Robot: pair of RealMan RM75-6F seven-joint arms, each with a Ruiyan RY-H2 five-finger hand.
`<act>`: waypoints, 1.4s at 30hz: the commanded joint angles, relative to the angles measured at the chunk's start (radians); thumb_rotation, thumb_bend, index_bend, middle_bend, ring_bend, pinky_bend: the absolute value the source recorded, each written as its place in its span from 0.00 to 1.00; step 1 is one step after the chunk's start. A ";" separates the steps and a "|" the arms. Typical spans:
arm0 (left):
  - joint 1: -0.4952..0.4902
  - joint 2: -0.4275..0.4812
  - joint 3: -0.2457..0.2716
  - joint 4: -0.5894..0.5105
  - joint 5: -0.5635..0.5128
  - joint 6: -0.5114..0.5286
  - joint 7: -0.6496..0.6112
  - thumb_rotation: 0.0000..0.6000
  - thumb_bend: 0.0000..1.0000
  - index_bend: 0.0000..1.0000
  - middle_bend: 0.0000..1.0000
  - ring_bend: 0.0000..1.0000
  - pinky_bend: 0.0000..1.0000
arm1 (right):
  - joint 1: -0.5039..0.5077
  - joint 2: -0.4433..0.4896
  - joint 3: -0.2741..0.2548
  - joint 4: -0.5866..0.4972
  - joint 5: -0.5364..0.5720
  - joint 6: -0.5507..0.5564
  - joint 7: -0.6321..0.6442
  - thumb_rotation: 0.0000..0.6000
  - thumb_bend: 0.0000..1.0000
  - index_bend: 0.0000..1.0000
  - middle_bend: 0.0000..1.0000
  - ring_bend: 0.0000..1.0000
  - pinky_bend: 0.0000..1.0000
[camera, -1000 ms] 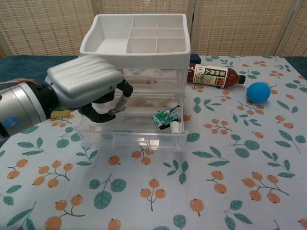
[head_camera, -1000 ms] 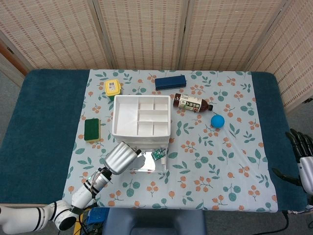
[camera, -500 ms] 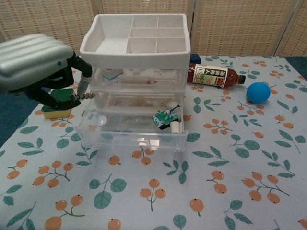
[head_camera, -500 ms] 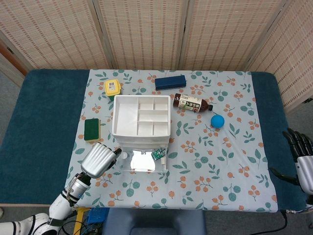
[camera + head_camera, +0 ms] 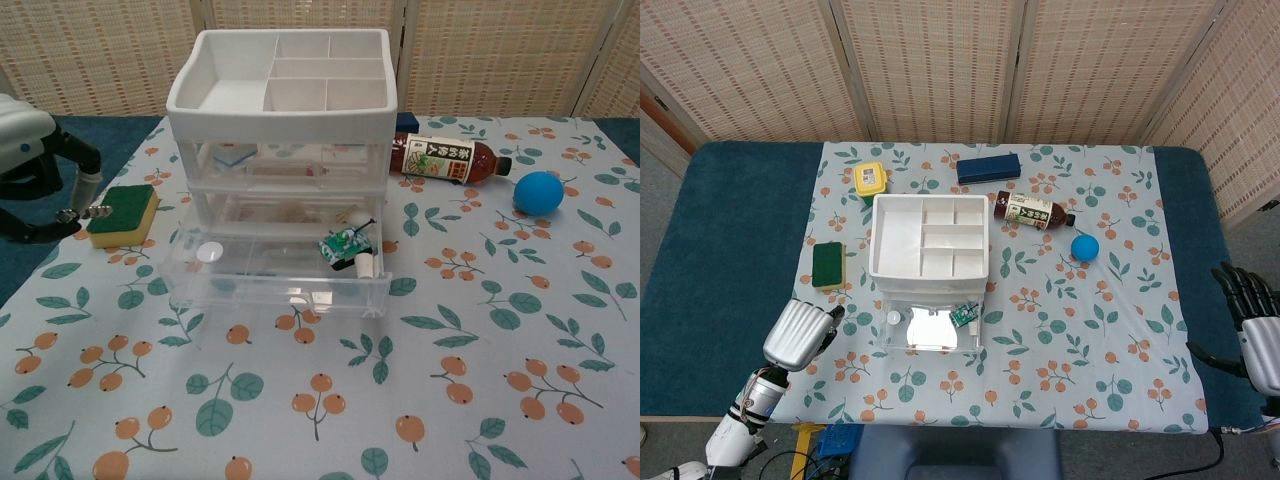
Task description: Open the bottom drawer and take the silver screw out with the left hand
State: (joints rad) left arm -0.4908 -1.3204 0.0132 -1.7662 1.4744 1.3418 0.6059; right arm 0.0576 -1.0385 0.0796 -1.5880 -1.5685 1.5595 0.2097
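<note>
The white drawer unit [image 5: 929, 238] [image 5: 285, 100] stands mid-table with its clear bottom drawer [image 5: 270, 285] [image 5: 930, 338] pulled out. My left hand [image 5: 35, 165] [image 5: 800, 334] is left of the drawer, apart from it, above the cloth's left edge. It pinches a small silver screw [image 5: 92, 212] between thumb and a fingertip. Inside the drawer lie a green toy tank [image 5: 344, 245], a white disc [image 5: 208, 253] and a white cylinder [image 5: 366, 266]. My right hand [image 5: 1254, 320] hangs at the table's far right edge, holding nothing, fingers spread.
A green sponge [image 5: 122, 214] [image 5: 827, 265] lies just right of the left hand. A brown bottle [image 5: 445, 159] and blue ball [image 5: 540, 192] sit right of the unit, a yellow box [image 5: 871, 179] and dark blue case [image 5: 989, 167] behind it.
My left hand has drawn out of the open drawer and moved left past the sponge, carrying the screw. The right hand has barely moved.
</note>
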 commanded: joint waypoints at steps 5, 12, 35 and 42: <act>0.042 -0.072 0.034 0.059 -0.015 -0.020 0.008 1.00 0.31 0.61 0.99 0.99 1.00 | -0.002 0.002 -0.002 -0.004 -0.003 0.006 -0.002 1.00 0.13 0.00 0.00 0.00 0.00; 0.053 -0.134 0.028 0.123 -0.040 -0.053 0.029 1.00 0.31 0.57 0.99 0.99 1.00 | -0.006 0.010 -0.002 -0.013 -0.005 0.015 -0.007 1.00 0.13 0.00 0.00 0.00 0.00; 0.172 -0.025 -0.104 0.039 -0.232 0.064 -0.101 1.00 0.26 0.19 0.70 0.64 0.93 | 0.012 0.016 -0.022 -0.019 -0.005 -0.042 -0.018 1.00 0.13 0.00 0.00 0.00 0.00; 0.228 0.031 -0.111 0.022 -0.256 0.117 -0.156 1.00 0.26 0.19 0.55 0.53 0.74 | 0.020 0.010 -0.040 -0.019 0.004 -0.087 -0.020 1.00 0.13 0.00 0.00 0.00 0.00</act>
State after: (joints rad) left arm -0.2749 -1.2971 -0.0995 -1.7409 1.2067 1.4403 0.4617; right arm 0.0772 -1.0267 0.0417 -1.6067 -1.5658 1.4752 0.1912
